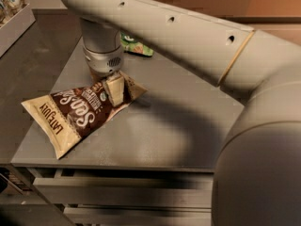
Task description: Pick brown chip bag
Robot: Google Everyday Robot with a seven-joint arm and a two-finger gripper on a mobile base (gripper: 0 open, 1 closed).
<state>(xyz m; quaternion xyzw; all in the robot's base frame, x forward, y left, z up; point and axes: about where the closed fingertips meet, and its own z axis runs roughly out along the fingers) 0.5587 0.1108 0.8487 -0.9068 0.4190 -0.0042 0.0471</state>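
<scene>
Judging from its look, the brown chip bag (77, 114) is a light, air-filled pillow pack: soft, crinkly film, probably slick, with brittle contents that a hard squeeze would crush. Expect it to buckle and slide rather than resist.

Position: the bag lies flat on the left half of the grey table (188, 131), set diagonally. Its tan "LATE JULY" end points toward the table's front-left corner and its other end reaches toward the table's middle. The bag is not lifted; it rests on the table surface.

Best hold, in my estimate: across the narrow width near an end seal, where the film is flatter and stiffer, or a pinch of loose film. The bulging dark middle is not the place.

The gripper (109, 87) points down over the table's left-centre and is in contact with the bag's inner end, just short of that end's seal. The tan tip sticks out past it toward the table's middle. Whether it is clamped on the film or merely resting there, I cannot tell.

Also noted: a green snack bag (139, 47) near the table's back edge, partly hidden by the arm and well apart from the target.
</scene>
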